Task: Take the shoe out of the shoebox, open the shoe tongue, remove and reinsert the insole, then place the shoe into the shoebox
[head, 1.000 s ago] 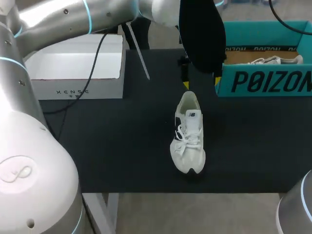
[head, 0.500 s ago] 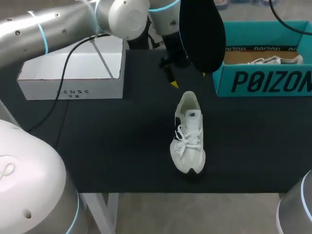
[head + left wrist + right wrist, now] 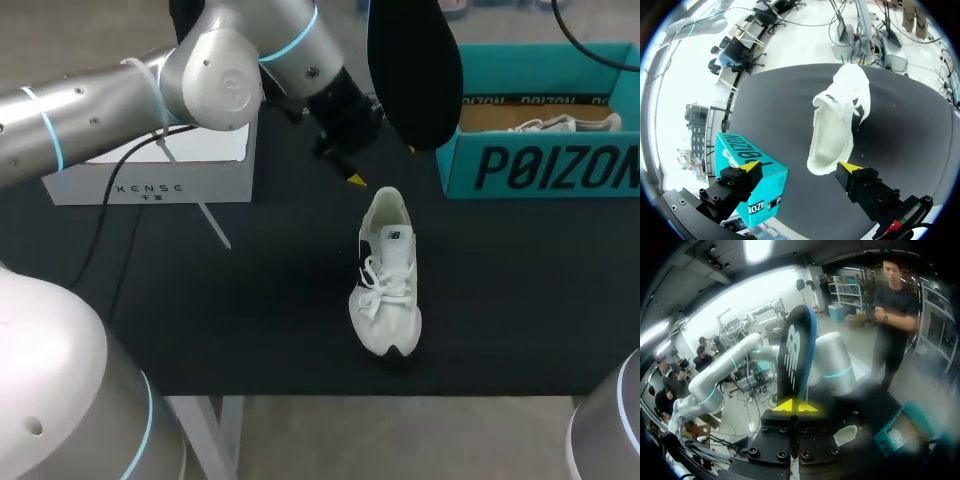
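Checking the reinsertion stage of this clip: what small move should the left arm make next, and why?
Probably lower the open left end effector to the shoe's heel rim and grip it. The shoe lies free on the table, its opening just ahead of that end effector, while the right end effector holds the insole aloft, awaiting reinsertion.

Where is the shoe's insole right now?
The insole stands upright in the fingers of the right gripper, raised above the table in the head view, beyond the white shoe, beside the teal shoebox.
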Action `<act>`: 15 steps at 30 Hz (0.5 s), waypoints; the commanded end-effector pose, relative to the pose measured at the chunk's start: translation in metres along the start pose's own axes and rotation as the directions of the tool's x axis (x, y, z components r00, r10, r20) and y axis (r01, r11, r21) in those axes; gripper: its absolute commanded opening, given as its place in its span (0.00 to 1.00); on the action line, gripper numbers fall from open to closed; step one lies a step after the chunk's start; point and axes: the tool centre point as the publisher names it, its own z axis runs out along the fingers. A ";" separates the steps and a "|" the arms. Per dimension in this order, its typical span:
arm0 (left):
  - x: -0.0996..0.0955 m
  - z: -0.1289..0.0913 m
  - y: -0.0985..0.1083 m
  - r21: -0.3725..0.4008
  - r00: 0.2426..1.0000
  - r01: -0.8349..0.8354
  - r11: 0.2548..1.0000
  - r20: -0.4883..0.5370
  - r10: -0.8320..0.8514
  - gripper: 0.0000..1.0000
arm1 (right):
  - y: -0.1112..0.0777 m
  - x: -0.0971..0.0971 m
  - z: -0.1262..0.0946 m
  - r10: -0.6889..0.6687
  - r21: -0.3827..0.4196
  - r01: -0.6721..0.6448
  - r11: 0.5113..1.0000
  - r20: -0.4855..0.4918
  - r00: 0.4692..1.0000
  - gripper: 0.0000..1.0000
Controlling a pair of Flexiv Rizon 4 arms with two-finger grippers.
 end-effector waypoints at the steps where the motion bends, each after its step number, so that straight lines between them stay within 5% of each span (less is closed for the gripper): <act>1: -0.001 -0.005 -0.004 0.010 0.992 -0.057 0.998 0.111 0.056 1.00 | 0.001 -0.001 0.001 0.000 0.003 0.000 1.000 -0.001 1.000 0.00; 8: 0.016 -0.022 -0.010 0.030 0.892 -0.148 0.989 0.437 0.120 1.00 | 0.001 -0.001 0.001 0.000 0.003 0.000 1.000 -0.001 1.000 0.00; 15: 0.034 -0.030 -0.016 -0.038 0.759 -0.170 0.985 0.632 0.155 1.00 | 0.001 -0.001 0.001 0.000 0.003 0.000 1.000 -0.001 1.000 0.00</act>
